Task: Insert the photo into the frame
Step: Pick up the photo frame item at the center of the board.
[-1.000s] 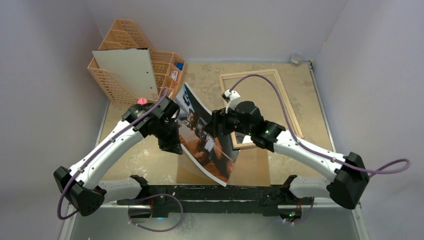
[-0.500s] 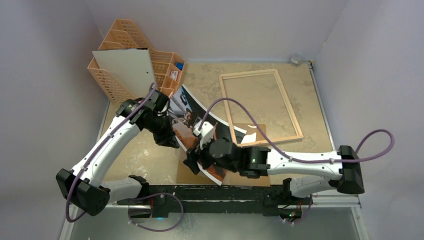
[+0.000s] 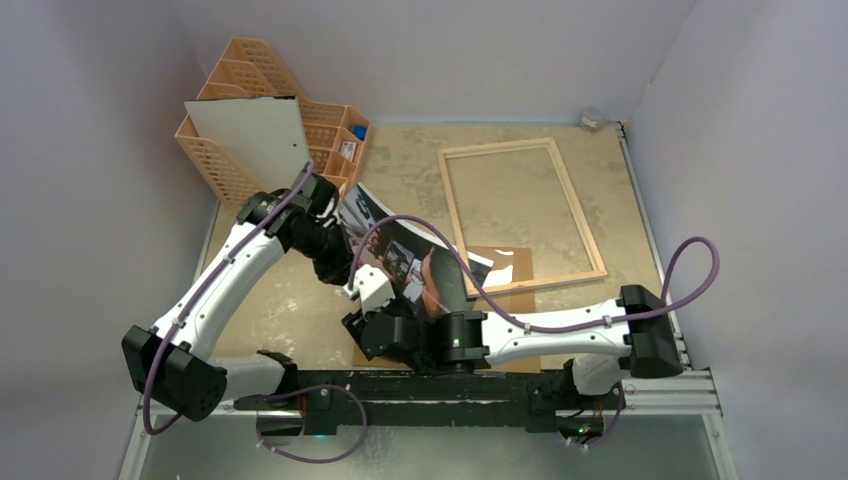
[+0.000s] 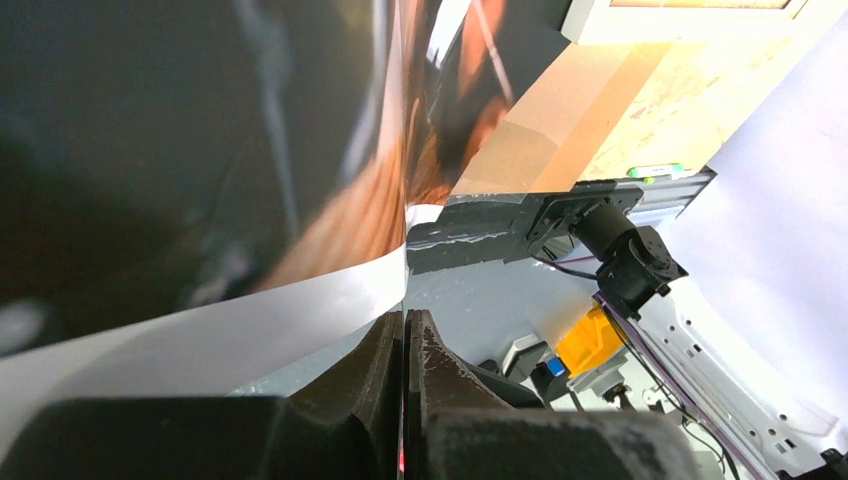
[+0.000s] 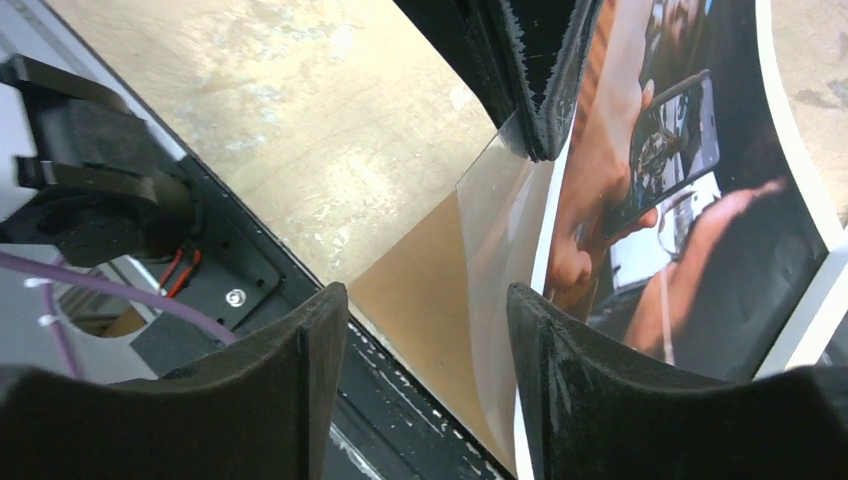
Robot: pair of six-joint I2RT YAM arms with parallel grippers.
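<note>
The photo (image 3: 405,258) stands lifted and curled over the table's middle, its dark glossy side toward the right. My left gripper (image 3: 340,268) is shut on its left edge; in the left wrist view the white-bordered sheet (image 4: 200,150) runs down into the closed gripper (image 4: 405,318). My right gripper (image 3: 356,325) is well above the table at the photo's near-left corner, open. In the right wrist view the gripper (image 5: 425,300) has the photo's (image 5: 680,180) curled edge inside its gap, close to the right finger (image 5: 560,360). The frame (image 3: 497,147) lies flat at the back right.
A brown fibreboard sheet (image 3: 510,275) lies under the photo, overlapped by the frame's near-left corner. A peach lattice organiser (image 3: 240,90) stands at the back left with a white board (image 3: 255,140) leaning on it. The black base rail (image 5: 300,300) runs below my right fingers.
My right arm swung from beside the frame to the photo's near-left corner, its jaws narrowing. My left gripper shifted slightly back, still holding the photo.
</note>
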